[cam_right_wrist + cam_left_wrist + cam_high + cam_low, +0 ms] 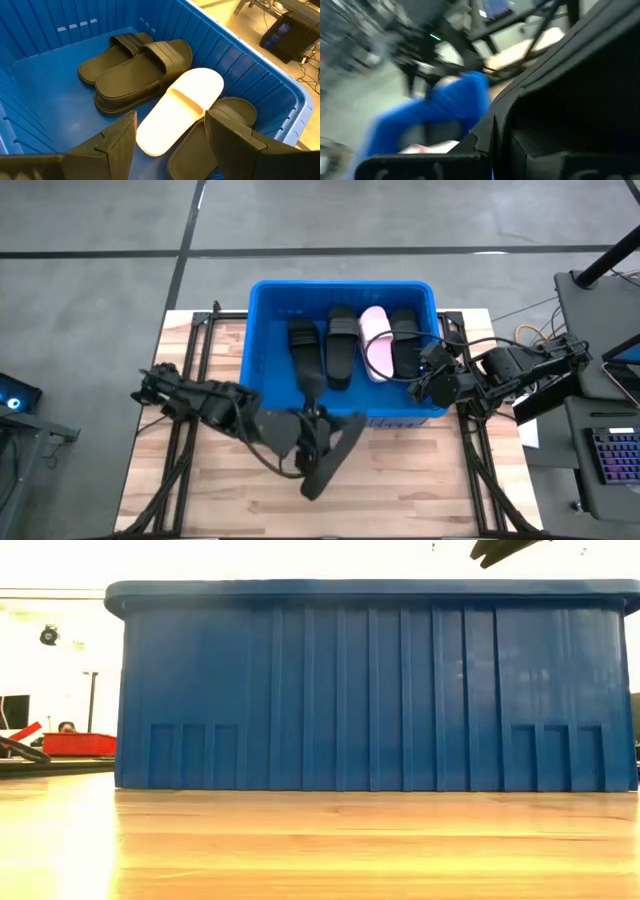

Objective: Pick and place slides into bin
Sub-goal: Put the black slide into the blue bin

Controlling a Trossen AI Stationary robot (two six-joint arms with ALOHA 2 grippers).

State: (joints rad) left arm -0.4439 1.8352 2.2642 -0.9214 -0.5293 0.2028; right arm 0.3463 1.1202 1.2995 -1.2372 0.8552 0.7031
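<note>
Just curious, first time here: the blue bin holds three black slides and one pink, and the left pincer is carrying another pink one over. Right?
Nearly. The slide in the left pincer is black, not pink, per the high view. The bin contents are right.

Pale wooden table (pixel 400 470), blue bin (pixel 262 330) standing on it

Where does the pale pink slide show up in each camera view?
High view: the pale pink open-toed slide lies inside the bright blue ribbed plastic bin, right of centre, between black slides.
Low view: not visible; the bin's wall hides it.
Left wrist view: too blurred to tell.
Right wrist view: centre, beyond the right tool.
Shared landmark: the blue bin.
</note>
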